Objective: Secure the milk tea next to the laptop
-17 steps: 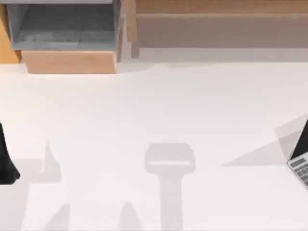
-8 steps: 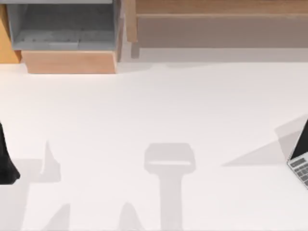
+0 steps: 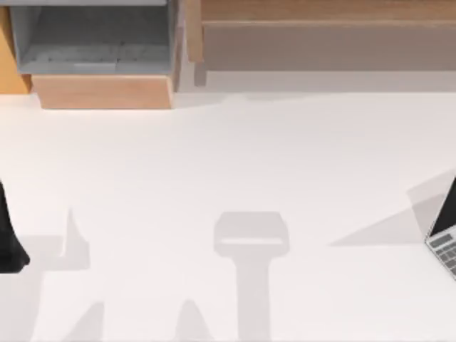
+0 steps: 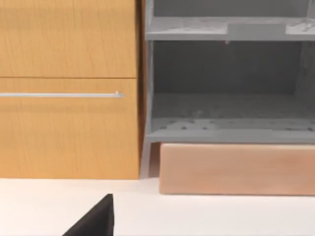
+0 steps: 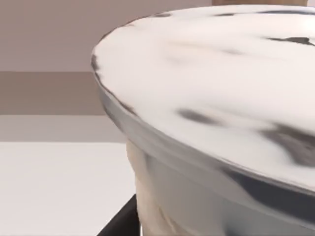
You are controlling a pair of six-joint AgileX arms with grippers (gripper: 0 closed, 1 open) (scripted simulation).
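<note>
White table (image 3: 214, 164) showed nothing changed over the last second; laptop (image 3: 443, 246) sat at its right edge. Milk tea (image 5: 221, 123) loomed against the right wrist camera; whether fingers clasped it, I cannot tell.

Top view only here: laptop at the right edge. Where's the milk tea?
Observer: The right wrist view has the milk tea cup close up, a white lid with dark marks.
Operator: Held?
Observer: Can't tell. A dark piece of the right gripper sits beside the cup's wall.
Operator: And the other side?
Observer: The left arm is parked at the table's left. Its wrist view faces a wooden cabinet with a silver handle, beside a grey shelf.
</note>
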